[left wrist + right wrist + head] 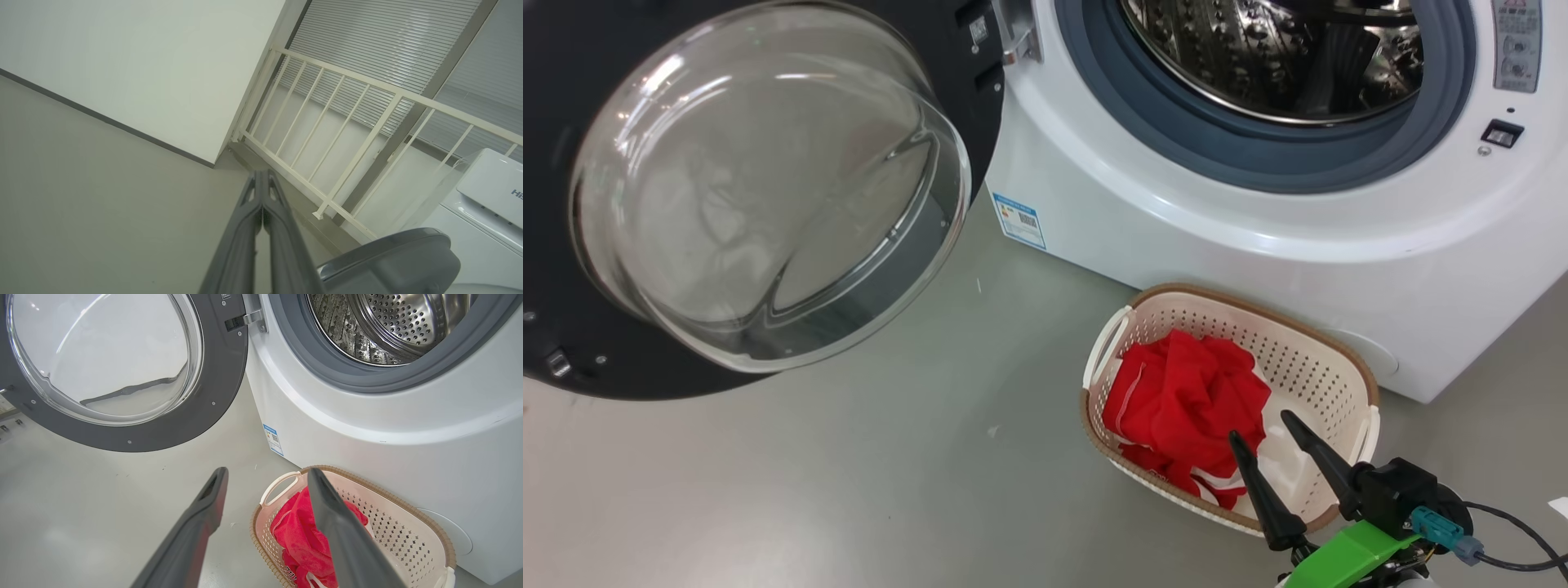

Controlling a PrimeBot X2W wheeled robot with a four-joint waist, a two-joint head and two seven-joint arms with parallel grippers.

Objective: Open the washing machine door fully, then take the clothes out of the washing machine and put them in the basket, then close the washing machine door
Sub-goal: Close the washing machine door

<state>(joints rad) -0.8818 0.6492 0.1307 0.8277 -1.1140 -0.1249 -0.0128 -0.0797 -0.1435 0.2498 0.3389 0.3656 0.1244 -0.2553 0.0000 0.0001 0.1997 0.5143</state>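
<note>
The washing machine door (760, 188) (122, 367) stands swung wide open at the left, its glass bowl bulging toward me. Behind it the white washing machine (1258, 229) (388, 428) shows a steel drum (1274, 49) (392, 326) with no cloth visible inside. The red clothes (1184, 400) (302, 539) lie bunched in the cream basket (1331, 359) (408, 539) on the floor against the machine's front. My right gripper (1262, 425) (267, 473) hangs open just above the basket's near side, nothing between its fingers. In the left wrist view my left gripper (261, 179) is shut and empty, pointing at a railing.
Grey floor (890, 474) spreads between the door and the basket. A small blue label (1018, 219) sits on the machine's lower left corner. The left wrist view holds a white railing (339, 134), a wall, window blinds and a white appliance top (490, 188).
</note>
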